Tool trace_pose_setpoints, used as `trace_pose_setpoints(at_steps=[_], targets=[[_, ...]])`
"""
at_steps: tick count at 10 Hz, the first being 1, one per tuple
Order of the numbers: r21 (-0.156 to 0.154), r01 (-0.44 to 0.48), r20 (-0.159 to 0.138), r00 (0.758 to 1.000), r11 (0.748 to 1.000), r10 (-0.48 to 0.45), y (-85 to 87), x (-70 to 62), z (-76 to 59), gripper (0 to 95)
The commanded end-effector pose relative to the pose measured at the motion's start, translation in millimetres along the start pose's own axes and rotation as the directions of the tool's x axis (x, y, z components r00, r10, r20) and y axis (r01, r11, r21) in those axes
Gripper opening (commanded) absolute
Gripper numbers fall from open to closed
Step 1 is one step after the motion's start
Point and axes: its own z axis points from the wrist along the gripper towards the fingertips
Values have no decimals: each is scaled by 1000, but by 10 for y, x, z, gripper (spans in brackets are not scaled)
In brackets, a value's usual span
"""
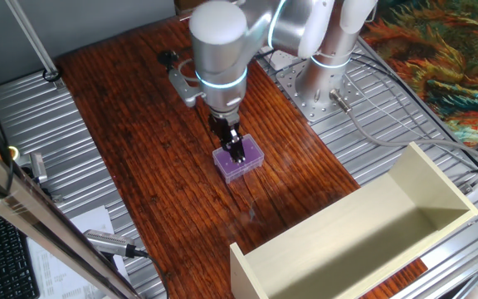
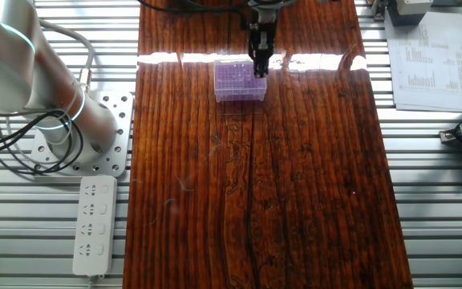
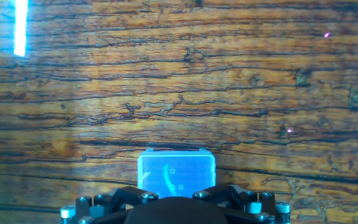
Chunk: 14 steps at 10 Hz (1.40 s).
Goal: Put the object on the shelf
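The object, a small flat purple box (image 1: 241,162) with pale dots on top, lies on the dark wooden table. From the other side the purple box (image 2: 237,80) is near the table's middle. My gripper (image 1: 237,152) is above it, its dark fingers (image 2: 259,58) wide open over one edge of the box. In the hand view the box (image 3: 176,171) glows blue just ahead of the gripper body, and the fingertips are hidden. The shelf (image 1: 363,241), a large cream open box, stands at the near right of the table.
The arm's base plate (image 1: 322,91) is bolted at the table's back right. A white power strip (image 2: 95,225) lies on the metal bench beside the arm's base. Papers (image 2: 427,56) and a keyboard (image 1: 2,249) sit off the table's other side.
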Motion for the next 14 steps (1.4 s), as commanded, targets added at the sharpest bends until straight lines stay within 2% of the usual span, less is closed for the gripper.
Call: trace_pose_setpoints(at_steps=[1, 3, 6, 8, 9, 11, 12, 14], targets=[[1, -12, 5, 1000, 1000, 12, 13, 16, 31, 950], [3, -15, 9, 1000, 1000, 14, 10, 22, 71, 950], [6, -21, 6, 1000, 1000, 21, 13, 37, 202, 950], [2, -23, 10, 1000, 1000, 23, 13, 38, 216, 950], [-5, -21, -2, 1000, 1000, 21, 13, 38, 216, 950], [4, 4, -44, 999, 1000, -4, 13, 38, 216, 950], [8, 28, -50, 998, 1000, -28, 13, 38, 216, 950], [7, 47, -38, 998, 999, -47, 9, 41, 249, 950]])
